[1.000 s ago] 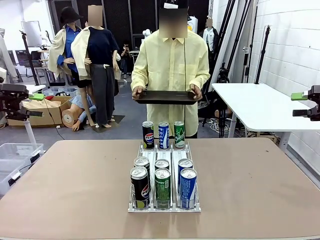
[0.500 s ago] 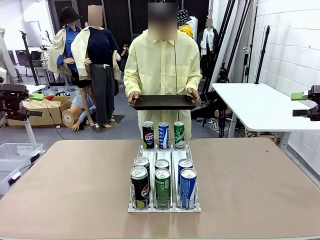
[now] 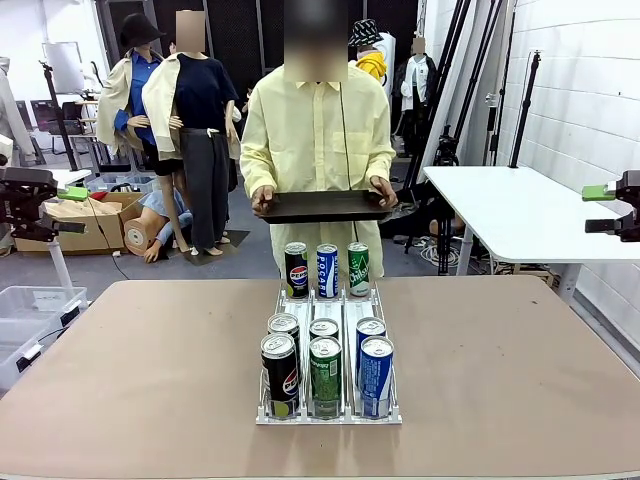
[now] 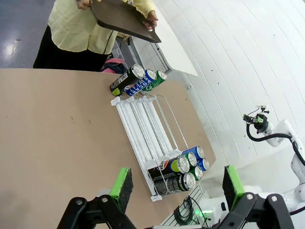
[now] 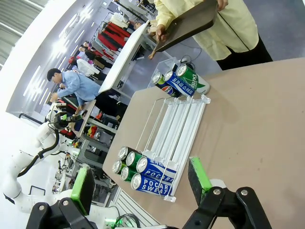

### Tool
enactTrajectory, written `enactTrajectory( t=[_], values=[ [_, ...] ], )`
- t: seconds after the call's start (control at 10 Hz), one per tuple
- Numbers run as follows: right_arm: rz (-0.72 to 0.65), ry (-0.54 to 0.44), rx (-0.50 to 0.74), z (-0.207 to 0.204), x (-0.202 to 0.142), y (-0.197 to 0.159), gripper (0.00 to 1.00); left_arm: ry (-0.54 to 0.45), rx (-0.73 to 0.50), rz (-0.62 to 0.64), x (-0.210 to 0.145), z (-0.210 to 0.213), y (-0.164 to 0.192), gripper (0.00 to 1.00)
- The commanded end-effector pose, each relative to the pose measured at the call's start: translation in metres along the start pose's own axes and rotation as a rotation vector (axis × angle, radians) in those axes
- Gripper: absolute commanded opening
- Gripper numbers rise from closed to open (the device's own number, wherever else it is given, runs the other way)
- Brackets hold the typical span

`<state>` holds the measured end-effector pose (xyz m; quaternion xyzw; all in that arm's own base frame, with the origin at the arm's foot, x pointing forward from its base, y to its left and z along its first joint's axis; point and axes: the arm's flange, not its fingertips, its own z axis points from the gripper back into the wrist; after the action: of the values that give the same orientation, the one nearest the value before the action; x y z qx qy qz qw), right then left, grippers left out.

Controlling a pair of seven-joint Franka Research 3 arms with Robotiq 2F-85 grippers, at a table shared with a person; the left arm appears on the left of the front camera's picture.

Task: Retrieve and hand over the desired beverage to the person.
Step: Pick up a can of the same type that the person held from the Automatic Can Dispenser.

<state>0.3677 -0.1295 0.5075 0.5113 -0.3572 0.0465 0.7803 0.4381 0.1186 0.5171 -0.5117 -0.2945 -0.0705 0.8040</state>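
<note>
Cans [image 3: 325, 365] crowd the near end of the rack [image 3: 328, 418], six across three lanes, within easy reach. Your left end effector [image 4: 177, 187] and right end effector [image 5: 141, 183] both hang released and empty, off either side of the surface [image 3: 150, 380]. A far row [image 3: 327, 270] of three stands at the rack's other end. Beyond, the person [image 3: 318, 140] holds a tray [image 3: 322, 206] level, likely to receive the drink; which one is wanted, you cannot tell.

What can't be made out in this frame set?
Front view: labels of the middle-row cans, hidden behind the front-row cans.
Front view: underside of the tray, seen from above.
Left wrist view: the person, cut off by the top edge.
</note>
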Motion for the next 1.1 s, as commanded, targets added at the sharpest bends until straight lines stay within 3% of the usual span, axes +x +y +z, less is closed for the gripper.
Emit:
enactTrajectory(
  t=[0.0,1.0],
  values=[
    [-0.003,-0.004,0.012,-0.0008,0.0016,-0.0001,1.0,-0.009,-0.004,0.005,0.0005,0.0009,-0.0012,1.0],
    [-0.003,-0.004,0.012,-0.0008,0.0016,-0.0001,1.0,-0.009,-0.004,0.005,0.0005,0.0009,-0.0012,1.0]
  ],
)
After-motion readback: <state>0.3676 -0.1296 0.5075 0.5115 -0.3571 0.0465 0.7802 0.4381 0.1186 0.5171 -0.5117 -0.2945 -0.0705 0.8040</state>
